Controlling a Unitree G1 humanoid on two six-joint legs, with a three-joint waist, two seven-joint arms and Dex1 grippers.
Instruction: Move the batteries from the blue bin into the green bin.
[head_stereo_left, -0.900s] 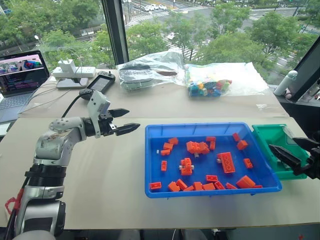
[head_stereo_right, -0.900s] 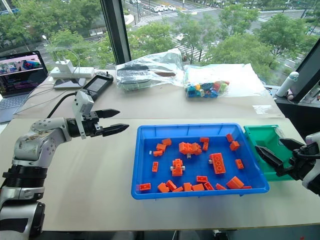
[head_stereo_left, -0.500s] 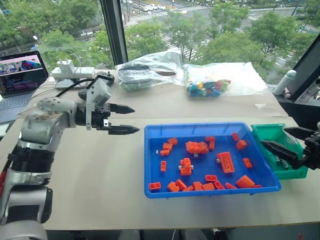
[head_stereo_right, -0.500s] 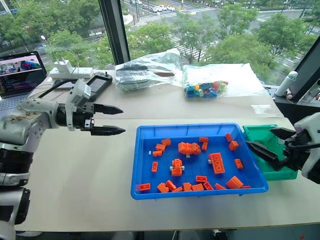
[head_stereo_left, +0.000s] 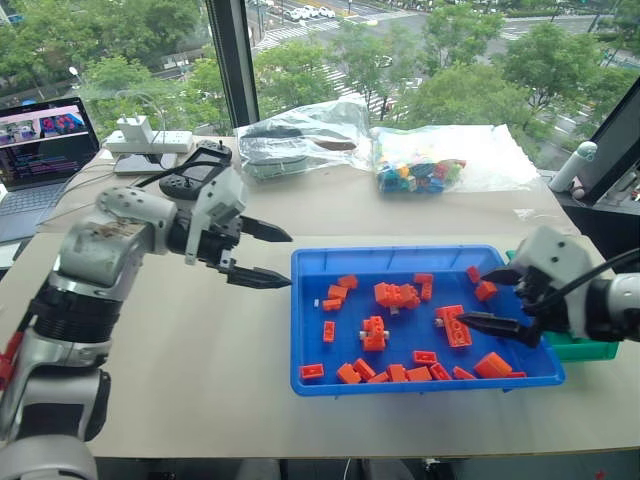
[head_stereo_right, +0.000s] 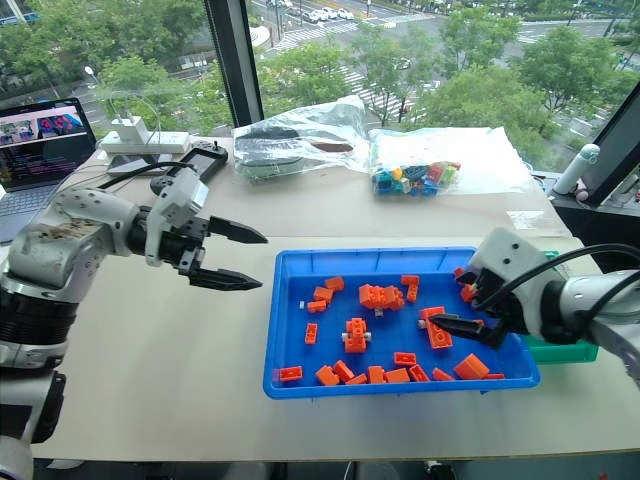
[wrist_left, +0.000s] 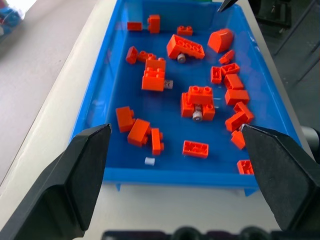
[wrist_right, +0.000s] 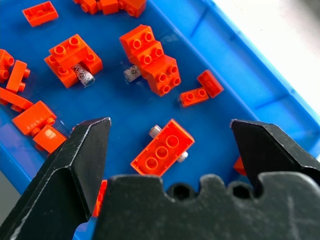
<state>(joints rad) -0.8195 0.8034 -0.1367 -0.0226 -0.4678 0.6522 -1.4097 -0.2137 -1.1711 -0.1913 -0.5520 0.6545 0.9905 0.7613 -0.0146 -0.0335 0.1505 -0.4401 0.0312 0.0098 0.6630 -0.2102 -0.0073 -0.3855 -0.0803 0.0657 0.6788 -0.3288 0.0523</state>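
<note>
Two grippers frame the blue bin (head_stereo_left: 425, 381), which serves as the landmark on the tan table (head_stereo_left: 200, 370). Farthest to its left, a laptop (head_stereo_left: 35, 160) sits at the table's back corner, with a white power strip (head_stereo_left: 148, 142) nearer the window. The left gripper (head_stereo_left: 262, 253) hangs just left of the blue bin's far-left corner, above the table, its two black fingers spread wide with nothing between them. Behind the blue bin lie two clear plastic bags, one with dark contents (head_stereo_left: 300, 140) and one with coloured bricks (head_stereo_left: 440, 160).

Inside the blue bin, many orange bricks (head_stereo_left: 395, 295) lie scattered, and the batteries show among them as short grey-silver ends: one (wrist_right: 84, 76) pokes out from under a brick pair, another (wrist_right: 132, 74) lies against a stepped cluster, and a third (wrist_right: 155, 131) lies partly under a large flat brick (wrist_right: 162, 153).

Over the blue bin's right part, the right gripper (head_stereo_left: 496, 300) hovers with its fingers wide apart, holding nothing, straddling that flat brick from above. Touching the blue bin's right rim, the green bin (head_stereo_left: 585, 347) sits mostly hidden behind the right arm.
</note>
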